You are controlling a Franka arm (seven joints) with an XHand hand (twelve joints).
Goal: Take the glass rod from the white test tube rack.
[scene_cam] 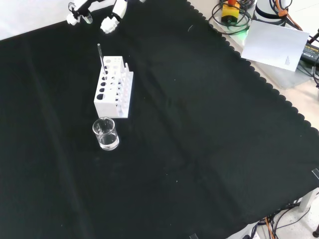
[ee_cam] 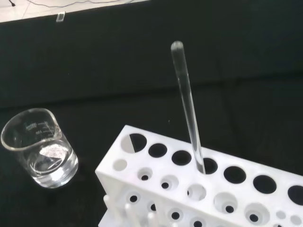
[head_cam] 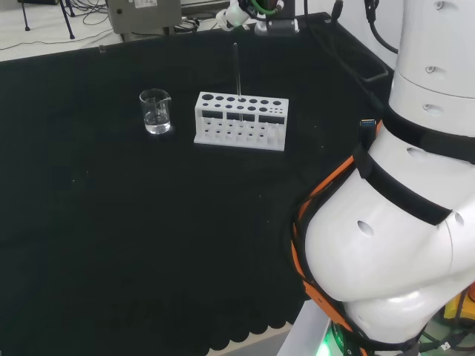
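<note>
The white test tube rack [head_cam: 241, 120] stands on the black cloth, with rows of round holes in its top. A clear glass rod [head_cam: 236, 74] stands upright in one of its back holes and rises well above it. In the front view the rod [scene_cam: 100, 56] leans slightly at the rack's [scene_cam: 114, 89] middle. The hand [scene_cam: 112, 22] hovers beyond the rack at the top of the front view, fingers spread and apart from the rod. The hand [head_cam: 236, 16] also shows at the top edge of the head view. The wrist view shows the rod [ee_cam: 187, 104] close, in a rack [ee_cam: 156, 189] hole.
A small glass beaker [head_cam: 156, 111] with a little clear liquid stands left of the rack in the head view, and nearer than the rack [scene_cam: 105, 133] in the front view. The arm's white links [head_cam: 401, 222] fill the head view's right. A white paper sheet [scene_cam: 276, 42] lies off the cloth.
</note>
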